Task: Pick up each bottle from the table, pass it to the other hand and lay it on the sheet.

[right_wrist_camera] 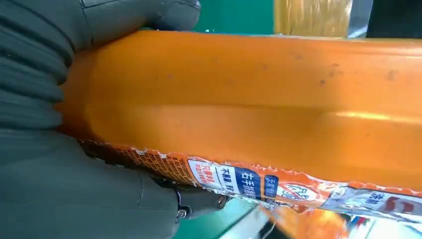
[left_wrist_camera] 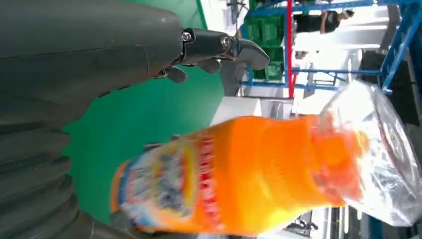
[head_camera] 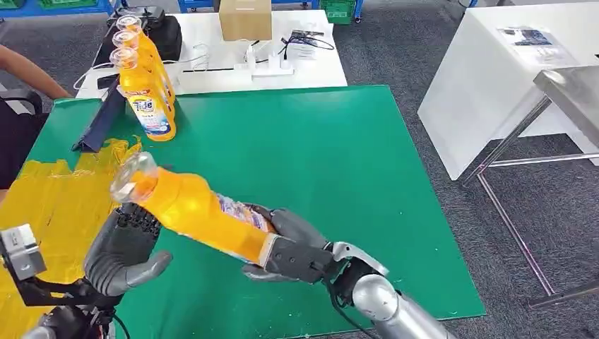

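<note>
- Table (head_camera: 339,162) under its green cover carries the whole job; you have no bottle on the yellow sheet (head_camera: 49,205) at its left side yet, as far as the head view shows.
- Row of bottles (head_camera: 141,78) stands upright at the far left corner, near the sheet's far end; you have those left to pick, pass and lay down.
- Bottle in transfer (head_camera: 194,212) hangs tilted above the green, cap end towards the sheet.
- Right hand (head_camera: 286,247) grips its base end.
- Left hand (head_camera: 123,247) sits under the neck end, fingers spread, not yet closed on it; I judge you are mid-handover on this bottle.
</note>
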Controlling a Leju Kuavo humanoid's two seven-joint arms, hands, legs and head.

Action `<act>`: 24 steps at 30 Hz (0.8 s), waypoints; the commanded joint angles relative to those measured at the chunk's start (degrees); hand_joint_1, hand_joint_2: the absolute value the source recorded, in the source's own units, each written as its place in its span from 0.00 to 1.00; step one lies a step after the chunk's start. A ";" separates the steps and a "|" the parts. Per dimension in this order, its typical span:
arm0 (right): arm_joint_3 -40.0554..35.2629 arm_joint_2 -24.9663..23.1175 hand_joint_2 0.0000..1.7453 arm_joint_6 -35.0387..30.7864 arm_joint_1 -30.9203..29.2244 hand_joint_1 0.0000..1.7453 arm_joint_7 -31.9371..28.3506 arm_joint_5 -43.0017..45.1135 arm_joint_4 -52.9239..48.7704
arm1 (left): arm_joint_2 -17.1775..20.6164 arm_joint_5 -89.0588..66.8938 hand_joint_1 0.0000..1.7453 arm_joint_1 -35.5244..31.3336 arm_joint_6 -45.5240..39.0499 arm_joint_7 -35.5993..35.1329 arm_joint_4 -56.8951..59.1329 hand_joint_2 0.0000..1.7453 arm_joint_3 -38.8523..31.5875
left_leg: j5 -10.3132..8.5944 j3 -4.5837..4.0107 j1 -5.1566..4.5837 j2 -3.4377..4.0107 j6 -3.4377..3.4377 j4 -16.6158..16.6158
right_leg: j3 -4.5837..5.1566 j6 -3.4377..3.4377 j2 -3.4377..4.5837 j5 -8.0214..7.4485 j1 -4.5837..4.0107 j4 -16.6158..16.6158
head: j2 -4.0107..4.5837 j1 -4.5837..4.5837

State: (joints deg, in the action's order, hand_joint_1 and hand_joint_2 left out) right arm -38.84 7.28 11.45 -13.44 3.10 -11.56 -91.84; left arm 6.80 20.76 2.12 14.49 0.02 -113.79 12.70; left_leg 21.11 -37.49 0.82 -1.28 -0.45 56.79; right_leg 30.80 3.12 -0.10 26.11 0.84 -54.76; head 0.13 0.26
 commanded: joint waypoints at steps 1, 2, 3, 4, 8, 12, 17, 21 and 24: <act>-7.98 -2.21 1.00 0.28 -3.84 1.00 -1.11 1.94 9.73 | -0.54 -2.28 0.00 -4.30 -1.26 0.16 1.61 1.00 4.28 | 0.11 0.26 -0.02 0.15 -0.02 0.03 | -0.25 -0.12 0.05 0.08 -0.01 -0.01 | 0.00 0.00; -8.05 -2.37 1.00 0.24 -3.84 1.00 -1.18 2.10 9.92 | -0.50 -2.27 0.00 -4.40 -1.29 0.12 1.52 1.00 4.50 | 0.06 0.17 0.01 0.09 -0.01 0.00 | -0.17 -0.09 0.02 0.04 -0.03 0.02 | 0.00 0.00; -8.04 -2.42 1.00 0.21 -3.84 1.00 -1.23 2.28 10.08 | -0.43 -2.24 0.00 -4.41 -1.28 0.12 1.45 1.00 4.65 | 0.09 0.25 -0.02 0.11 -0.01 0.02 | -0.21 -0.12 0.01 0.08 -0.01 -0.01 | 0.00 0.00; -8.15 -2.38 1.00 0.22 -3.91 1.00 -1.33 2.56 10.30 | -0.25 -2.09 0.00 -4.34 -1.16 0.12 1.35 1.00 5.01 | 0.02 0.11 0.00 0.06 0.00 -0.01 | -0.06 -0.08 0.00 0.02 -0.02 0.01 | 0.00 0.00; -7.92 -2.03 1.00 0.05 -3.67 1.00 -1.51 3.04 10.65 | 0.59 -1.11 0.00 -3.75 -0.43 0.04 0.92 1.00 5.89 | 0.06 0.17 0.00 0.09 0.00 0.00 | -0.12 -0.10 0.02 0.05 -0.02 0.01 | 0.00 0.00; -7.85 -1.94 1.00 0.03 -3.61 1.00 -1.55 3.10 10.72 | 0.69 -1.10 0.00 -3.53 -0.38 0.04 0.86 1.00 5.98 | 0.08 0.18 0.00 0.13 0.00 0.02 | -0.13 -0.12 0.05 0.06 -0.02 0.00 | 0.00 0.00; -7.63 -1.90 1.00 -0.07 -3.39 1.00 -1.57 3.15 10.71 | 1.41 0.64 0.00 -3.18 0.82 -0.23 0.62 1.00 6.52 | 0.07 0.16 0.00 0.09 0.00 0.02 | -0.14 -0.10 0.02 0.06 -0.02 0.00 | 0.00 0.00; -6.82 -1.66 1.00 -0.47 -2.72 1.00 -1.80 3.35 10.83 | 2.96 0.22 0.00 -1.23 2.78 0.46 -0.69 1.00 7.99 | 0.10 0.22 -0.03 0.17 -0.01 0.00 | -0.18 -0.11 0.09 0.06 0.00 0.01 | 0.00 0.00; -6.67 -1.63 1.00 -0.55 -2.60 1.00 -1.87 3.39 10.77 | 3.08 -0.04 0.00 -0.92 2.96 0.57 -0.85 1.00 8.18 | 0.05 0.11 -0.01 0.10 -0.01 -0.01 | -0.11 -0.07 0.04 0.03 -0.01 0.02 | 0.00 0.00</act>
State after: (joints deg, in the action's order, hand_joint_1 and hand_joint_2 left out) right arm -45.11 5.64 11.17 -14.75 1.18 -8.33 -84.70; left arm 7.28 21.51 0.44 16.00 0.37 -114.05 16.98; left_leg 21.11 -37.49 0.81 -1.27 -0.45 56.79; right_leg 30.81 3.12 -0.09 26.11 0.85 -54.76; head 0.13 0.26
